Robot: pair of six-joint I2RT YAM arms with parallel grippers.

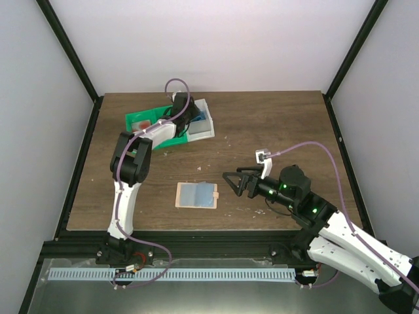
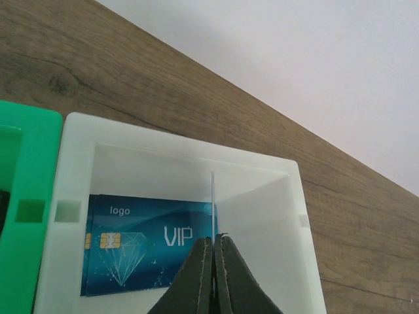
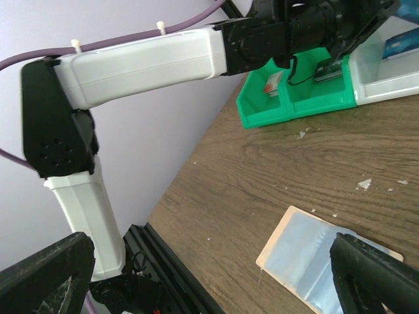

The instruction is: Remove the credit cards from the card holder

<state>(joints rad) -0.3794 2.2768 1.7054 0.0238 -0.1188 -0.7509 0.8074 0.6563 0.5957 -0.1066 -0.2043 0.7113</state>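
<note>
Left tool [image 2: 213, 252] pinches thin card [image 2: 213, 203] above white tray's [image 2: 170, 134] blue card [image 2: 144, 252].

Bare wood ringing the card holder, left arm crowding the far trays

The card holder [image 1: 196, 195] is lying flat and alone on the table [image 1: 281, 124], with bare wood showing on every side; the right gripper [image 1: 232, 184], fingers spread, is hovering just to its right. The left arm [image 1: 134, 160] is stretching up the left side and covering much of the green tray [image 1: 139, 122] and white tray [image 1: 203, 134]. Inside the white tray's walls, the left gripper [image 2: 213, 242] is pinching an edge-on card [image 2: 213, 196] over a blue VIP card [image 2: 144, 252].
</note>
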